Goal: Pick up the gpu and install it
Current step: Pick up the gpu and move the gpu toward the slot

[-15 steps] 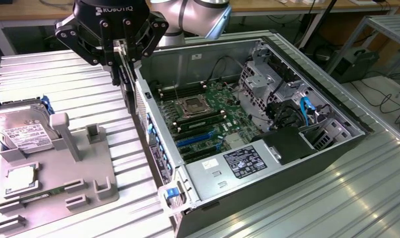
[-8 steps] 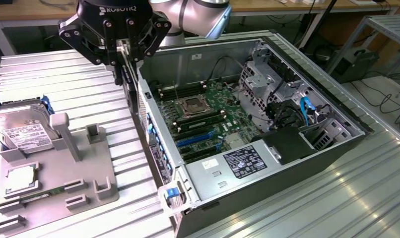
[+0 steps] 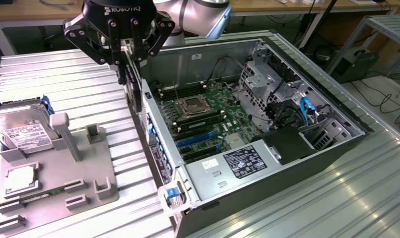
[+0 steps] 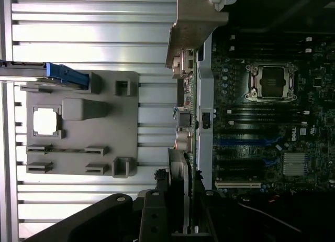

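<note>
My gripper [image 3: 130, 55] hangs over the left wall of the open computer case [image 3: 332, 144] and is shut on the gpu [image 3: 138, 91]. The card hangs edge-on below the fingers, thin and dark, above the case's rim. In the wrist view the gpu [image 4: 184, 95] runs as a narrow strip from my gripper [image 4: 182, 213] to its silver end bracket [image 4: 192, 27]. It lies along the border between the table and the motherboard [image 4: 261, 111]. The blue expansion slots [image 3: 194, 140] sit lower in the case, apart from the card.
A grey parts holder [image 3: 87, 173] on the slatted metal table at the exterior view's left carries a hard drive [image 3: 25, 130], a processor chip [image 3: 20, 179] and a memory stick [image 3: 39, 196]. A power supply [image 3: 243, 161], drive cages and cables crowd the case's right.
</note>
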`<action>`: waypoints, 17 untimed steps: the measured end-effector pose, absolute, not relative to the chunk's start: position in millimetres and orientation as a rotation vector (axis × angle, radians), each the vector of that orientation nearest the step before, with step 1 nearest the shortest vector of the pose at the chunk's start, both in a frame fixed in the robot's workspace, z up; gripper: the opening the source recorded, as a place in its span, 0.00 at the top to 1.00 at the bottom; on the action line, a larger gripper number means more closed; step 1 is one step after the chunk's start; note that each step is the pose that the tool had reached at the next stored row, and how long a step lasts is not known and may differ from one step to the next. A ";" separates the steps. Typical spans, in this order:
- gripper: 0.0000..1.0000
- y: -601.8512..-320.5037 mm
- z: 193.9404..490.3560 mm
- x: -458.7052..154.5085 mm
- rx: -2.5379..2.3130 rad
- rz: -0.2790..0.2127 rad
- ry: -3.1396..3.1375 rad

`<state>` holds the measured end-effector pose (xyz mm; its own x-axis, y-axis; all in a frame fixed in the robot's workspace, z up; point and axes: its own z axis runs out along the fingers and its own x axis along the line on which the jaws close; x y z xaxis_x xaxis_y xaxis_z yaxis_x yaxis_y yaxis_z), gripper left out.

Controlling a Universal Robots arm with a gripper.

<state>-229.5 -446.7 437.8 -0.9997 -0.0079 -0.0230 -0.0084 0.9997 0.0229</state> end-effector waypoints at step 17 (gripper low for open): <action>0.73 -446.7 437.2 -218.8 -0.013 0.036 3.119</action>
